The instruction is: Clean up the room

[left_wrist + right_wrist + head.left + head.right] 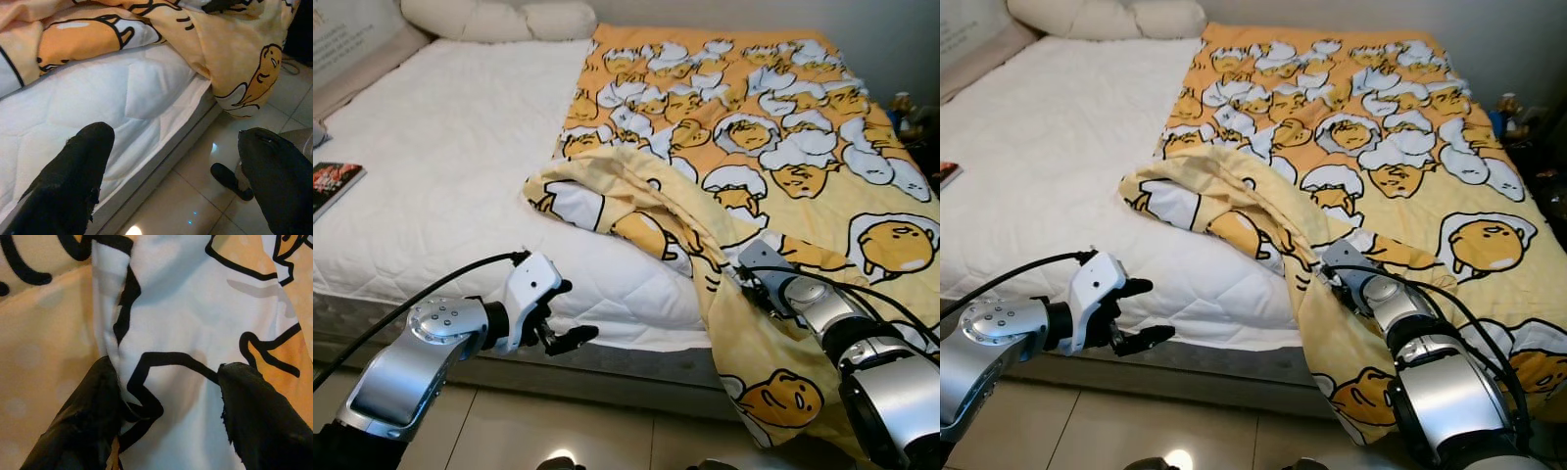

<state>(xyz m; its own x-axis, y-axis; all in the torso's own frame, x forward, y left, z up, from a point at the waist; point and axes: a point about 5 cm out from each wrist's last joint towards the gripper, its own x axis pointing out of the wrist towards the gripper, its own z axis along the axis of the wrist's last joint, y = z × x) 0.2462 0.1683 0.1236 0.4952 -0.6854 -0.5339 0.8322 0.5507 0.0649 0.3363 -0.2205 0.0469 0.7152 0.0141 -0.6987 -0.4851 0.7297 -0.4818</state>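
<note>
A yellow blanket [754, 127] printed with egg cartoons covers the right half of the bed. Its near left corner is folded back in a rumpled ridge [617, 196], and one part hangs over the bed's front edge [764, 382]. My right gripper [736, 274] is pushed into that fold at the front edge. In the right wrist view it [166, 411] is open, with blanket fabric lying between its fingers [93, 416]. My left gripper [570, 313] hovers open in front of the bare white mattress [450, 166], holding nothing.
Two pillows [499, 18] lie at the head of the bed. A book [333, 181] rests at the mattress's left edge. Small items stand beside the bed at far right [906, 108]. Tiled floor [558, 431] runs along the bed's front edge.
</note>
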